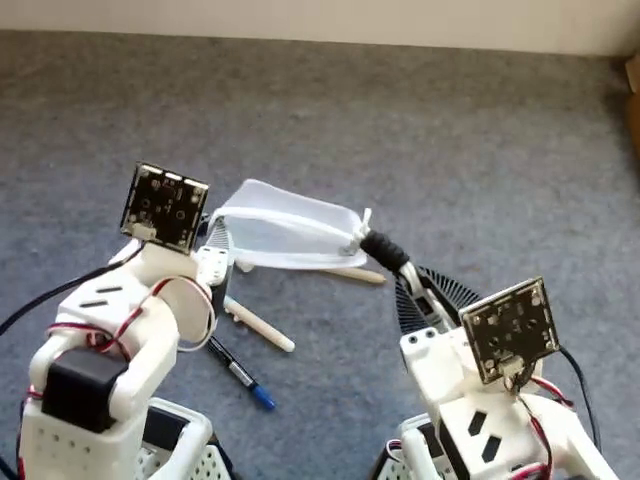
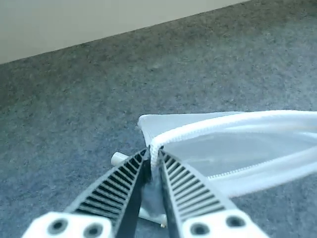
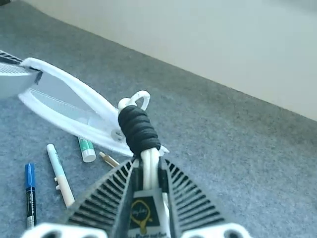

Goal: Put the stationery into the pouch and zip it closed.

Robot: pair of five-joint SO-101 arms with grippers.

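Both clenched | left tool (image 2: 153, 163) pinches pouch (image 1: 285, 230) corner, right tool (image 3: 147, 171) grips zip cord (image 3: 138, 129) | pouch held open over carpet (image 1: 450, 130) | risk — pens (image 1: 258, 327) lie outside; zipping now shuts them out.

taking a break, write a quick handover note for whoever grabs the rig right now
Left gripper: shut on one end of the pouch.
Right gripper: shut on the black-wrapped pull cord at the other end.
The pouch is held up between them, mouth open.
On the carpet: blue pen, white marker, green-capped stick, thin wooden stick.
Done: pouch gripped and open.
Left: put all four items in, then zip it shut.
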